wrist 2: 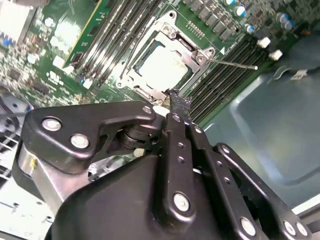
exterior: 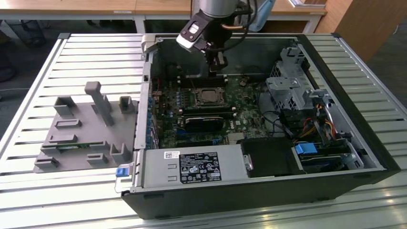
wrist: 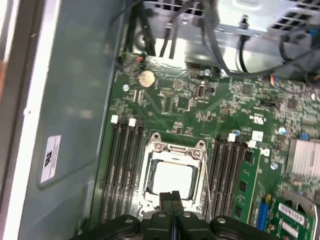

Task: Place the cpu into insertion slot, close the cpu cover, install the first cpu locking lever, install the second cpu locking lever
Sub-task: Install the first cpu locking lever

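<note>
Fig. I hold gripper [wrist: 172,195] clenched, empty, just above socket [wrist: 146,189]; joined fingertips likely serve as pushing tip. Chip [wrist: 172,178] seated in socket, cover [wrist: 177,148] lowered over it; lever [wrist 2: 235,63] apparently unlatched.

Exterior view: arm [exterior: 213,7] cut off by the upper edge. Insertion slot [exterior: 207,96] too small for any detail.

First wrist view: hand [wrist: 172,195] covers one edge of cpu cover [wrist: 175,149] and part of cpu [wrist: 172,177].

Second wrist view: the hand's body hides much of the motherboard [wrist 2: 65,45]. One slot corner sits behind its tip.
</note>
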`<state>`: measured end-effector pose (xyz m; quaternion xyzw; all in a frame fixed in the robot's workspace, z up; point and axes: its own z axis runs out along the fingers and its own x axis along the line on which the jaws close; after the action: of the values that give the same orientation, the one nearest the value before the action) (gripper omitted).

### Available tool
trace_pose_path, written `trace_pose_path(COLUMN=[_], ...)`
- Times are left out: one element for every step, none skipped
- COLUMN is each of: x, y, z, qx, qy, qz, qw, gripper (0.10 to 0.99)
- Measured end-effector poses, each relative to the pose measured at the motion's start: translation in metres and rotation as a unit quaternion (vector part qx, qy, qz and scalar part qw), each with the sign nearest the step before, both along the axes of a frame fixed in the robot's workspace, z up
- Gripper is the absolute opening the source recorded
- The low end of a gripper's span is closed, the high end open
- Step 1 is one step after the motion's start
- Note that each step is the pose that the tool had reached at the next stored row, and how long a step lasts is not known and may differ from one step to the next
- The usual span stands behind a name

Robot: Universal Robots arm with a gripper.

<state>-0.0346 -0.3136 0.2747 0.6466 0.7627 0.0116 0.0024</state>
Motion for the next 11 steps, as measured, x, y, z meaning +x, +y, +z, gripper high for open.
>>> trace_pose_path(x=[0.0,0.0,0.0,0.0,0.0,0.0,0.0,0.0,0.0,0.0,0.0], y=[0.0,0.0,0.0,0.0,0.0,0.0,0.0,0.0,0.0,0.0,0.0], z=[0.0,0.0,-0.0001,-0.0001,-0.0001,-0.0001,-0.0002,-0.0002,-0.0002,-0.0003,-0.0003], qx=[0.0,0.0,0.0,0.0,0.0,0.0,0.0,0.0,0.0,0.0,0.0], qy=[0.0,0.0,0.0,0.0,0.0,0.0,0.0,0.0,0.0,0.0,0.0], qz=[0.009,0.019,0.028,0.037,0.046,0.055,0.064,0.073,0.082,0.091,0.1], qw=[1.0,0.9998,0.9996,0.9993,0.999,0.9985,0.998,0.9973,0.9966,0.9958,0.9949], gripper=[0.106,0.106,0.106,0.106,0.106,0.106,0.106,0.106,0.106,0.106,0.106])
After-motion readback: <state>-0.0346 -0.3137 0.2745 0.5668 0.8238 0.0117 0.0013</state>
